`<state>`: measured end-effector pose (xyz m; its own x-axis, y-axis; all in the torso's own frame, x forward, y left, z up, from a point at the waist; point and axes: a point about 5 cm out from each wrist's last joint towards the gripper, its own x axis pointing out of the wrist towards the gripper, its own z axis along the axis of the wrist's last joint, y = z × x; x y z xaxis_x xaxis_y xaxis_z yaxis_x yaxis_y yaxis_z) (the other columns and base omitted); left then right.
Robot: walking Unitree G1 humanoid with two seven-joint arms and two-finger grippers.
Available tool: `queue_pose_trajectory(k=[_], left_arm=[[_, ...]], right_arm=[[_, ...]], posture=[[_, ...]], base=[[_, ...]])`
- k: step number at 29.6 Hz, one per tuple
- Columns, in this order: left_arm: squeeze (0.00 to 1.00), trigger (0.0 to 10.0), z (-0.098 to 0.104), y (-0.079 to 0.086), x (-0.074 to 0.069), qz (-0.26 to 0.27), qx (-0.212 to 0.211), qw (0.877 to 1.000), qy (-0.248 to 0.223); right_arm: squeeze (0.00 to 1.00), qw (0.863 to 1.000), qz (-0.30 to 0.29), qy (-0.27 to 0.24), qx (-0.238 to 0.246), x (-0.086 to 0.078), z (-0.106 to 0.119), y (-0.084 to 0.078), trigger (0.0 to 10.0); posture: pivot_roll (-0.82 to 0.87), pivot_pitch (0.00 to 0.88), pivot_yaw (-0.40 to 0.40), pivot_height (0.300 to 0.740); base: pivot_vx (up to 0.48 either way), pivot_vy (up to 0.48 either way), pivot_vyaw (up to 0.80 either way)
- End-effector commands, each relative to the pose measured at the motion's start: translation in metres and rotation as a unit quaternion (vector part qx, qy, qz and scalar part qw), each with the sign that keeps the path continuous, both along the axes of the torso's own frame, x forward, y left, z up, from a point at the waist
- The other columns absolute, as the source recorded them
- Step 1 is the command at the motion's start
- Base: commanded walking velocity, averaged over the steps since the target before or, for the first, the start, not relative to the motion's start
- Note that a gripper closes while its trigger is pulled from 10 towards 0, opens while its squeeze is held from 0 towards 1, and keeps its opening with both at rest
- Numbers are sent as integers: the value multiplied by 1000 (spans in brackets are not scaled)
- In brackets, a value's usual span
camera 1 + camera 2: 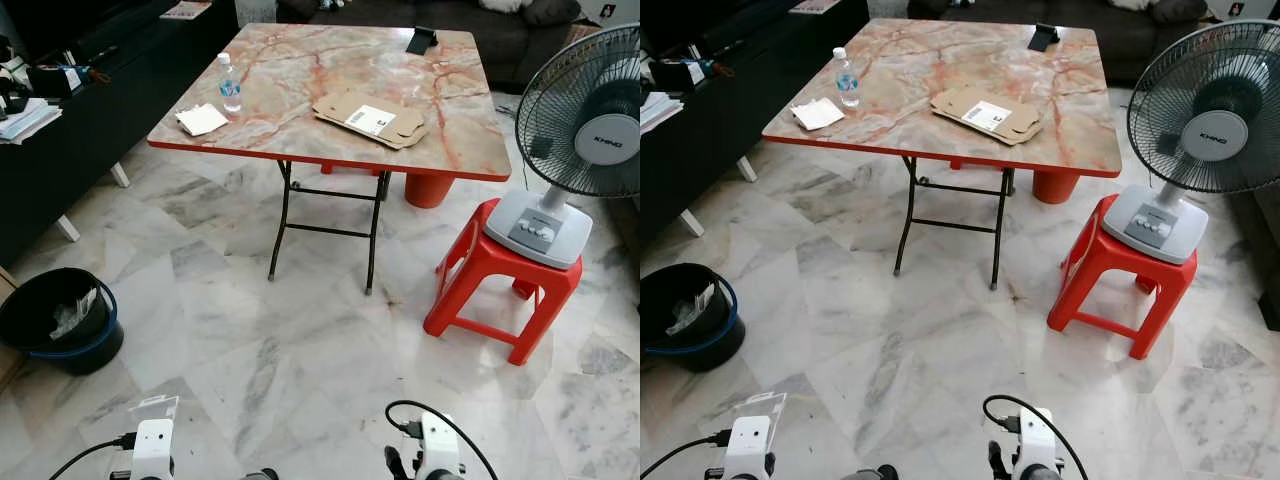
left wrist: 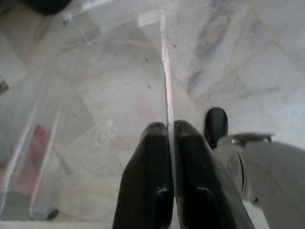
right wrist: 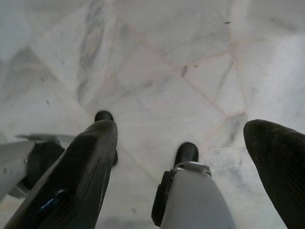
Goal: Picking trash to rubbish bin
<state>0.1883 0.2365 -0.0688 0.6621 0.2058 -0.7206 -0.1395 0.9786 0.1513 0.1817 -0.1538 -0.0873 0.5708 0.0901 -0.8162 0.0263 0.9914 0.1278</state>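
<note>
Head views: my left hand (image 1: 150, 470) is low in front of me, over the marble floor (image 1: 300, 370), with a clear plastic piece (image 1: 152, 405) sticking up and forward from it. The rubbish bin (image 1: 60, 325) sits on the floor ahead and to my left, near the dark cabinet (image 1: 90, 130), well apart from the hand. Left arm is the nearer one, so the coming move looks like a turn left and forward. More likely trash on the surface (image 1: 300, 75): cardboard flat (image 1: 372, 118), water bottle (image 1: 230, 85), white paper (image 1: 202, 119).

Left wrist view: fingers (image 2: 150, 176) clenched on the plastic's thin edge; its long axis runs straight out along them, away from the wrist.

Right wrist view: right hand (image 3: 181, 138) released, fingers wide apart, nothing between them, pointing down at the floor.
</note>
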Motion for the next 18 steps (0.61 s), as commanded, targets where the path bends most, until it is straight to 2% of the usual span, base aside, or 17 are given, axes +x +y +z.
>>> queue_pose_trajectory(k=[1, 6, 12, 18], left_arm=[[0, 10000, -5, 3, -10, 15, 0, 1000, 19], [0, 10000, -3, 3, -6, 14, 2, 1000, 14], [0, 10000, -3, 2, -6, 15, 3, 1000, 14], [0, 10000, -5, 3, -10, 24, 3, 1000, 18]], right_arm=[[0, 1000, 11, -7, -5, 5, 2, 1, 10000], [0, 1000, 14, -12, -7, 10, 5, 4, 10000], [0, 1000, 16, -15, -7, 13, 6, 5, 10000], [0, 1000, 21, -9, -12, 9, 4, 4, 10000]], posture=[[81, 120, 11, 740], [83, 130, 13, 740], [87, 138, 12, 740], [91, 146, 7, 740]], base=[[0, 0, 800], [0, 0, 800], [0, 0, 584], [0, 0, 576]])
